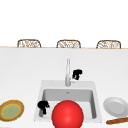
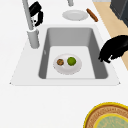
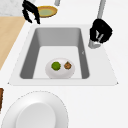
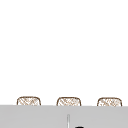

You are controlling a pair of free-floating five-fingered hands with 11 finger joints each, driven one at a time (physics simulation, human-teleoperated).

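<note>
My right hand point(image 1: 77, 74) hovers just right of the tall faucet point(image 1: 67, 71), above the sink's back rim, fingers curled and holding nothing. It shows beside the faucet point(image 2: 28, 15) as the right hand point(image 2: 36, 13) in the left side view, and as the right hand point(image 3: 101, 31) over the faucet base point(image 3: 94, 44). My left hand point(image 1: 43, 107) hangs at the sink's front left corner, fingers relaxed and pointing down; the left hand point(image 2: 113, 48) is over the front rim. In the basin lies a white bowl point(image 2: 75, 68) with a green lime point(image 2: 71, 61) and a brown piece point(image 2: 60, 62).
A red ball point(image 1: 67, 115) sits before the sink point(image 1: 40, 87). A yellow-rimmed plate point(image 1: 11, 110) lies left of it on the counter; a white plate point(image 1: 115, 106) and a brown stick point(image 1: 117, 120) lie to the right. Wicker chair backs point(image 1: 28, 43) line the far edge.
</note>
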